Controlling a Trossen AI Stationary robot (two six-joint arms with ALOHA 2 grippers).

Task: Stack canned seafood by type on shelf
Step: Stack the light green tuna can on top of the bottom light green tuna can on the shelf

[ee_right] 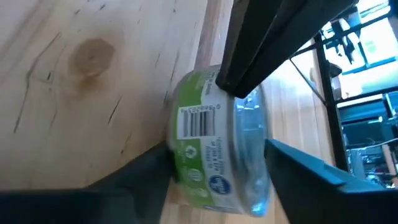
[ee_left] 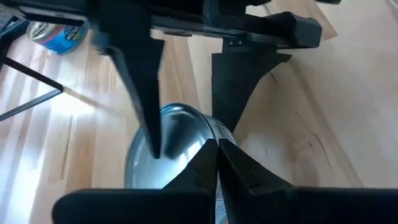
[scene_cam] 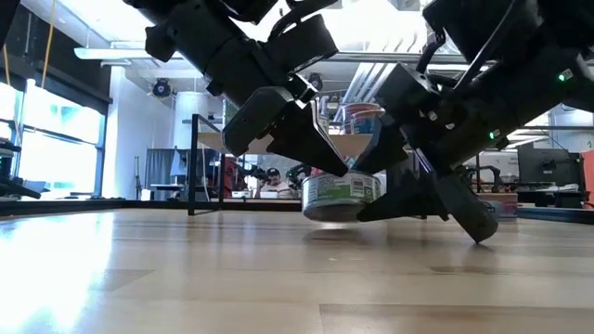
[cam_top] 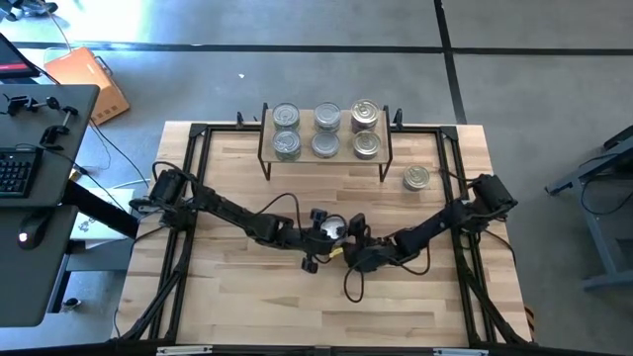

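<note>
A green-labelled tin (scene_cam: pixel 340 196) sits at mid-counter, lifted slightly off the wood, between both arms. The right end effector (ee_right: pixel 217 155) straddles its top and base, fingers wide and closing, contact not certain. The left end effector (ee_left: pixel 214 163) is fully shut and presses a fingertip on the tin's silver lid.

If the left lets go before the right bites, the tin could drop or roll.

The shelf (cam_top: pixel 341 133) already carries six tins in two rows; one more tin (cam_top: pixel 417 178) rests beside it. The counter (cam_top: pixel 247 297) nearer the arms is open.
</note>
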